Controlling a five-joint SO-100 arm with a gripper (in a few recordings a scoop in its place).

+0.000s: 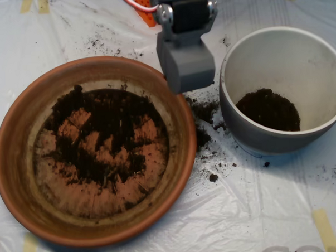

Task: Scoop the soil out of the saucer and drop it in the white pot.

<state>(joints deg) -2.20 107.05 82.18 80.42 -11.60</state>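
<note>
1. Landmark: terracotta saucer (13,166). I see the scoop (185,66) hanging over its upper-right rim, in the gap between saucer and white pot (243,131).
2. I can't tell if the clamshell is open or closed from above; only the grey housing shows, nothing visible in it.
3. Soil (110,134) sits mostly in the saucer's upper and middle floor, thin and patchy, with bare terracotta showing through. The lower part is nearly scraped clean.
4. A second heap of soil (267,109) lies in the pot bottom, right of the saucer. So I judge the job partly done, next step emptying the scoop into the pot.
5. Spilled crumbs (203,110) lie on the plastic sheet (244,212) just right of the saucer rim, between the two vessels.
6. My plan: bring the scoop left and down into the thickest clump near the saucer's upper centre and skim along the floor rather than digging in.
7. Risk: the layer is shallow, so a steep bite likely grabs little and pushes crumbs out over the rim.
8. I'd lift clear of the rim before going right.
</note>
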